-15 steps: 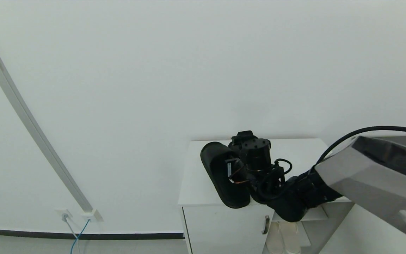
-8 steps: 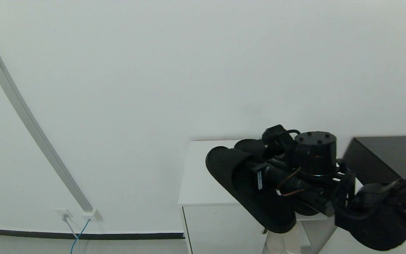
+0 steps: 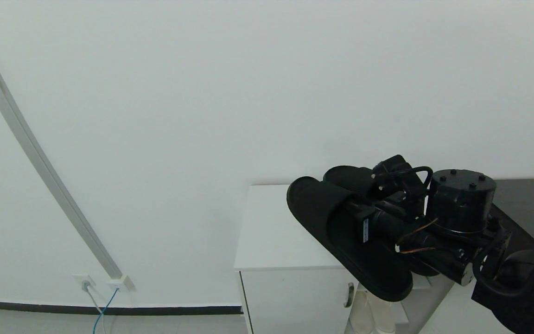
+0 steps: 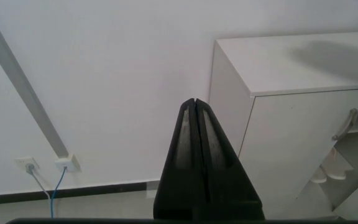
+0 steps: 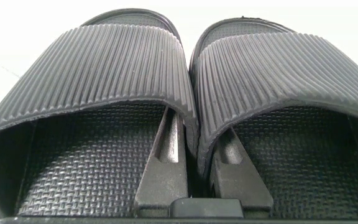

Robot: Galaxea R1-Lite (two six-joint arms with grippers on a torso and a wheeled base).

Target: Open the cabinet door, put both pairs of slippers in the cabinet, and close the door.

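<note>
My right gripper (image 3: 365, 223) is shut on a pair of black slippers (image 3: 336, 227), held in the air over the right part of the white cabinet (image 3: 271, 232). In the right wrist view, one finger (image 5: 166, 158) sits under each strap, pinching the inner sides of the left slipper (image 5: 104, 81) and the right slipper (image 5: 278, 74) together. The cabinet's left door is closed, with a metal handle (image 3: 350, 295). To its right the cabinet stands open, and white slippers (image 3: 371, 311) rest inside. My left gripper (image 4: 194, 104) is shut and empty, low in front of the wall left of the cabinet (image 4: 291, 62).
A dark flat surface (image 3: 526, 199) lies right of the cabinet, behind my right arm. A slanted cable duct (image 3: 40, 162) runs down the wall to sockets (image 3: 86, 280) with cables near the floor. The left wrist view shows the handle (image 4: 345, 124) and white slippers (image 4: 328, 171).
My right arm has swung to the right and slightly up with the black slippers, carrying them from the cabinet top's middle toward its right edge. The cabinet has not changed.
</note>
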